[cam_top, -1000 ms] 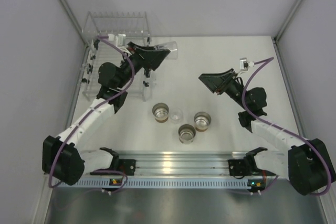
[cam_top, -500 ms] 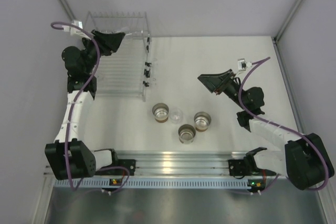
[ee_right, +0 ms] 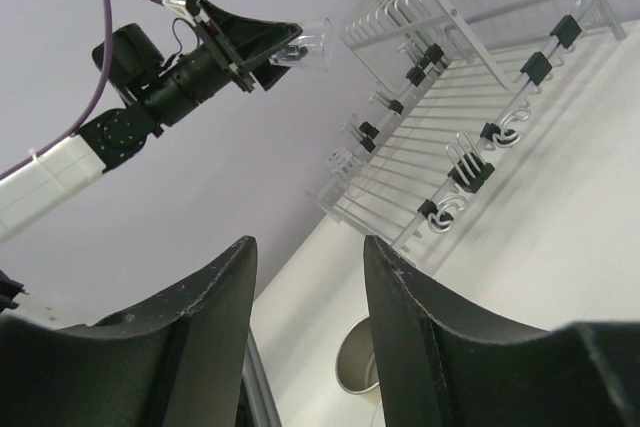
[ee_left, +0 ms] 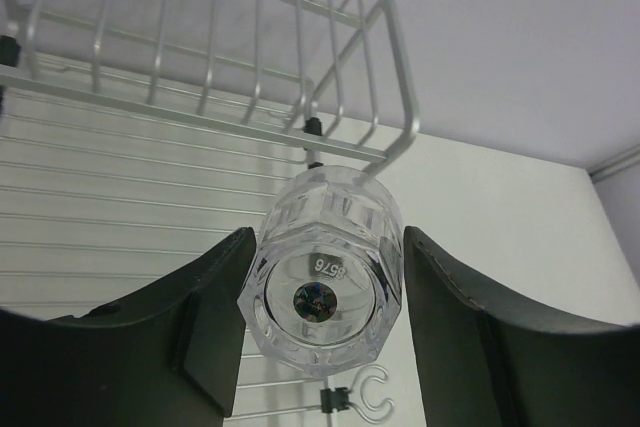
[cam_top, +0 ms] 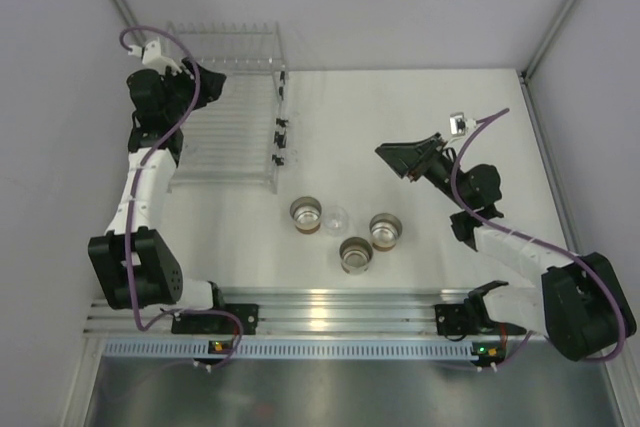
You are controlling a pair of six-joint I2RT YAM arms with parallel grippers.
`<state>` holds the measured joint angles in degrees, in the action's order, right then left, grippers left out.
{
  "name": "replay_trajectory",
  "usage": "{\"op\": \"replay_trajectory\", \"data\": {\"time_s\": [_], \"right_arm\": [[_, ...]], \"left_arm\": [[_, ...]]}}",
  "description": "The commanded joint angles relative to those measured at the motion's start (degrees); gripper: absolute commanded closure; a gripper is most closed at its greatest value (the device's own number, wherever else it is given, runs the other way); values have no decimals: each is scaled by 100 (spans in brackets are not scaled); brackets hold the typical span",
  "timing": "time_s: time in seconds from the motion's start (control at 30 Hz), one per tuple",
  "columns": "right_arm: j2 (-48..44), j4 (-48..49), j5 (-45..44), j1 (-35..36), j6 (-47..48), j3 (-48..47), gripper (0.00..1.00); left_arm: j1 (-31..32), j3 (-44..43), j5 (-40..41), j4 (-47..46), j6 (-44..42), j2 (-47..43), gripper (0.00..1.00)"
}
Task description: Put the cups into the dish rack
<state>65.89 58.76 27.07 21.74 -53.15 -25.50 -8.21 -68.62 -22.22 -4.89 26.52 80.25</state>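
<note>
Loading under way: left gripper (ee_left: 328, 239) clasps clear cup (ee_left: 322, 292) over dish rack (ee_left: 150, 197); right gripper (ee_right: 308, 247) gapes empty, four cups (cam_top: 355, 254) waiting near it.

Top external looks steeply down from high on the near side, with the dish rack (cam_top: 228, 137) at far left. Left wrist sits close over the rack, facing its raised end. Right wrist looks low from the rack's right, sharing that rack and the clear cup (ee_left: 322, 247).
</note>
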Motion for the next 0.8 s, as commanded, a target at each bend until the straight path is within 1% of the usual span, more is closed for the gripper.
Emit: {"op": "replay_trajectory", "data": {"time_s": [0.0,0.2,0.23,0.37,0.53,0.77], "right_arm": [[152,530,105,32,-11,-52,52],[249,672,193,32,-91,-70,52],[232,663,193,24,-73,-70,52],[100,313,176,15,85,-105,52],[12,-14,97,24,305,-157,52],[240,162,167,-3,235,-158,52]], "left_arm": [[-41,-388,771,277,-832,175,100],[-32,-819,1465,462,-1430,1000,100],[-23,-915,1518,627,-1526,1106,100],[30,-1074,2088,629,-1764,1536,100],[30,-1119,2731,673,-2046,1810,100],[47,-1101,3232,682,-2248,1986,100]]}}
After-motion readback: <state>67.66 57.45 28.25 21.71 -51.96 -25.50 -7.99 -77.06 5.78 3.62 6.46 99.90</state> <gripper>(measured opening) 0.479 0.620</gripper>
